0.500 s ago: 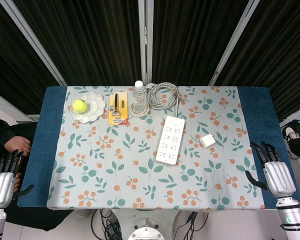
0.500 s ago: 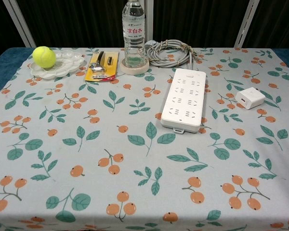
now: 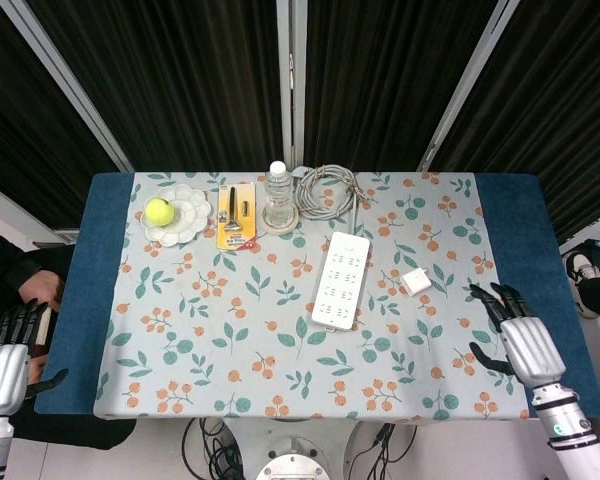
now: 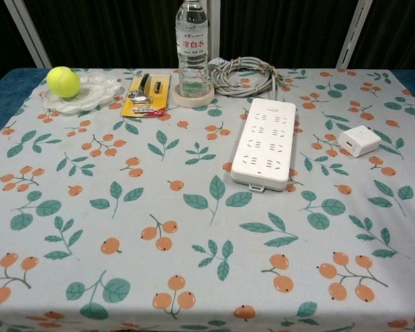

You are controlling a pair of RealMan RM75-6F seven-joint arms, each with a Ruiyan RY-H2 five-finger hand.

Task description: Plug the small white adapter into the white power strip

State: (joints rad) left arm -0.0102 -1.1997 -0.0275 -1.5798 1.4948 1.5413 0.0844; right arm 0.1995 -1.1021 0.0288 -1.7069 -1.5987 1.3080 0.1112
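Both hands (image 3: pixel 528 340) in head view only.

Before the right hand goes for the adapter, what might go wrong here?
The small white adapter lies loose and flat on the cloth, so the open right hand may push it away rather than lift it. The white power strip is also unanchored, and the left hand is far off, so pressing the plug in may slide the strip.

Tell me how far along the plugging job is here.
Nothing is done yet: the adapter lies loose on the cloth, apart from the power strip. In hand: the right hand is open near the adapter's side of the table; the left hand idles. Grasping and plugging remain.
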